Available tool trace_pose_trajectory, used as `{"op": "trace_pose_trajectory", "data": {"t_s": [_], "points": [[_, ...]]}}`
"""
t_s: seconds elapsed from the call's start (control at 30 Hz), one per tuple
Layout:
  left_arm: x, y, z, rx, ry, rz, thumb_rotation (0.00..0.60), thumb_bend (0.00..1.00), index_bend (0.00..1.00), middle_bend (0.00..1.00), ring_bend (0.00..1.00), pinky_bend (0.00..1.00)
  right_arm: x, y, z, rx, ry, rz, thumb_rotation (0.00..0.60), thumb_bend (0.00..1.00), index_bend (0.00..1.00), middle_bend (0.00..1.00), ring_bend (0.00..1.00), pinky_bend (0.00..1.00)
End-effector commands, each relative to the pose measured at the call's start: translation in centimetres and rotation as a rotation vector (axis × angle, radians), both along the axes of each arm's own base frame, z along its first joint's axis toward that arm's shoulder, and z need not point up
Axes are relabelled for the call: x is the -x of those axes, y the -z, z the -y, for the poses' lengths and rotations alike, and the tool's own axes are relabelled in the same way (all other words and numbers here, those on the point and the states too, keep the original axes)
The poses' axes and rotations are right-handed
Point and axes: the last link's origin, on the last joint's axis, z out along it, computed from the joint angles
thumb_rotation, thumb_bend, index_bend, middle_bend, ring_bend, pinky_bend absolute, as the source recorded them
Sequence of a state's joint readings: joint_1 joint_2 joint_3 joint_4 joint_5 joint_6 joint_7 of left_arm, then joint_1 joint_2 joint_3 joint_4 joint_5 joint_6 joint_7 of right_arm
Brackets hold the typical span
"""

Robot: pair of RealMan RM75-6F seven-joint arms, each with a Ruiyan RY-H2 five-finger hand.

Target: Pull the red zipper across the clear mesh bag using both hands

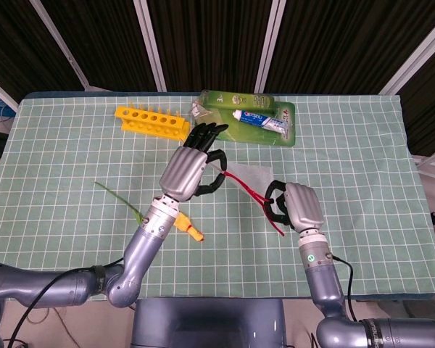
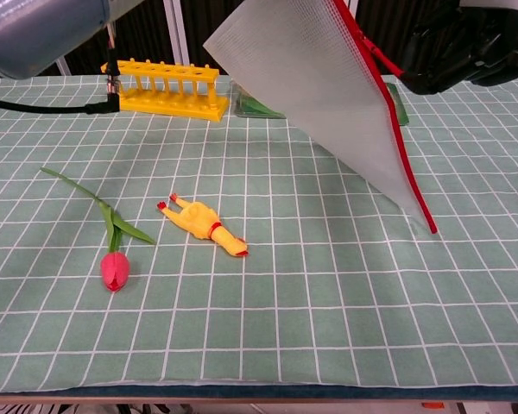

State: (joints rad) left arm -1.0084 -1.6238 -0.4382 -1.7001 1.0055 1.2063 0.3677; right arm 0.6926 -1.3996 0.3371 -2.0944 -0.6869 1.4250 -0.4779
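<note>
The clear mesh bag [image 2: 328, 95] hangs in the air above the table, its red zipper [image 2: 403, 164] running down its right edge to a low corner that is off the cloth. My left hand [image 1: 191, 170] pinches the bag's upper corner between thumb and finger, the other fingers spread; in the chest view this hand is cut off at the top. My right hand [image 1: 299, 206] grips the red zipper [image 1: 264, 206] lower along its line, fingers curled in. In the chest view the right hand [image 2: 462, 52] sits dark at the upper right, beside the zipper.
A yellow tube rack [image 1: 151, 122] and a green pack with a toothpaste tube [image 1: 250, 123] lie at the back of the green checked cloth [image 2: 328, 328]. A yellow rubber chicken [image 2: 203, 226] and a pink tulip [image 2: 114, 267] lie at front left, under my left arm.
</note>
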Motion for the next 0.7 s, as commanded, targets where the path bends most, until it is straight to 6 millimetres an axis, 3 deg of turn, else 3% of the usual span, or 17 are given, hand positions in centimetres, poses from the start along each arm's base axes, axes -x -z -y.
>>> {"op": "trace_pose_trajectory", "data": {"t_s": [0.03, 0.4, 0.7], "points": [[0.5, -0.9, -0.5, -0.016, -0.011, 0.000, 0.600, 0.39, 0.60, 0.09, 0.00, 0.00, 0.7, -0.5, 0.3, 0.016, 0.020, -0.004, 0.600, 0.68, 0.73, 1.00, 1.00, 1.00], [3.4, -3.3, -1.4, -0.061, -0.042, -0.039, 0.600, 0.39, 0.60, 0.09, 0.00, 0.00, 4.0, -3.9, 1.3, 0.106, 0.098, -0.023, 0.600, 0.69, 0.72, 1.00, 1.00, 1.00], [7.9, -5.1, -1.7, -0.093, -0.087, -0.117, 0.600, 0.39, 0.60, 0.09, 0.00, 0.00, 7.3, -7.1, 1.6, 0.178, 0.165, -0.031, 0.600, 0.69, 0.72, 1.00, 1.00, 1.00]]}}
